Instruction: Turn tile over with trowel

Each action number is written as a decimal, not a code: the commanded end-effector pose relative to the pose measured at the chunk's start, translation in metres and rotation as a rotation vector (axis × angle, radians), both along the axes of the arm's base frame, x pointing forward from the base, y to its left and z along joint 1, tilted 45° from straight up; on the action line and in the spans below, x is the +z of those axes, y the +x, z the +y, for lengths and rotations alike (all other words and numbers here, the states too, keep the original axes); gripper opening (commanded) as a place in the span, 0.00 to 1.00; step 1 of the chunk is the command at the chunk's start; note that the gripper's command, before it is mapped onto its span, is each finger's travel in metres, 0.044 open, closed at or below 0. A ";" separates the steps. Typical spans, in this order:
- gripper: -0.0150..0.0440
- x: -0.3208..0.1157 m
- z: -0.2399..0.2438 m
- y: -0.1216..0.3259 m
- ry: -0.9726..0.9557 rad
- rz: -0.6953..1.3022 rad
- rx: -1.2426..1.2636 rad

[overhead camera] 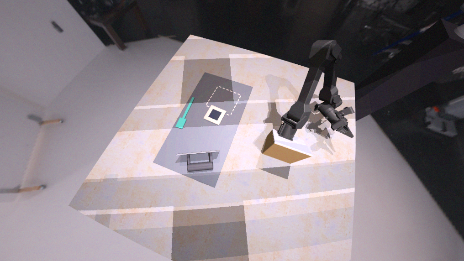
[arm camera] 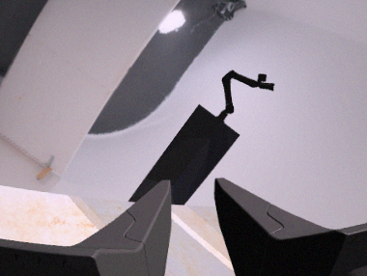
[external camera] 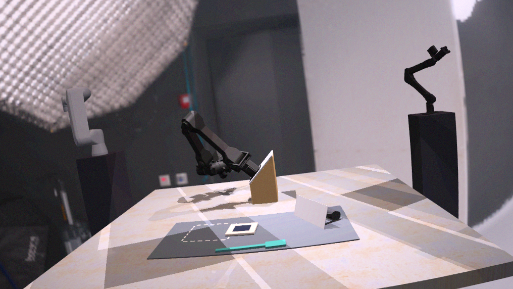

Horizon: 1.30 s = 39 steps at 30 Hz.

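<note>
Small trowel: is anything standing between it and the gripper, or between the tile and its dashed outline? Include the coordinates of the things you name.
Yes, for the small trowel (overhead camera: 181, 123) (external camera: 275, 243): the arm's wedge-shaped mount (overhead camera: 287, 153) (external camera: 264, 189) and lower links stand between it and the gripper (overhead camera: 350, 134) (external camera: 222, 174) (arm camera: 192, 188); the low tile (overhead camera: 215, 114) (external camera: 242, 228) lies in between too. Nothing visible separates tile and dashed outline (overhead camera: 229, 90) (external camera: 211, 224).
</note>
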State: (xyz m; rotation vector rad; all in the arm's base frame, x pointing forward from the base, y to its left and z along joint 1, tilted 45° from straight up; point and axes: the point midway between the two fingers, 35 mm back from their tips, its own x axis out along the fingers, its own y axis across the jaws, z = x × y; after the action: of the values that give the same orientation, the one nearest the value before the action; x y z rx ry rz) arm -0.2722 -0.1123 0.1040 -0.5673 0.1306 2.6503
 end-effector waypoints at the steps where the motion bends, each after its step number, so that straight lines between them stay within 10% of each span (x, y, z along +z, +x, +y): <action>1: 0.42 0.007 -0.012 0.001 0.018 -0.016 0.062; 39: 0.42 0.058 -0.122 0.041 0.319 -0.117 0.669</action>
State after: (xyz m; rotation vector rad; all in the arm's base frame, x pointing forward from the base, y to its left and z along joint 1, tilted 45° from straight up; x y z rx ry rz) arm -0.2371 -0.2263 0.1547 -0.7552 -0.5593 3.1149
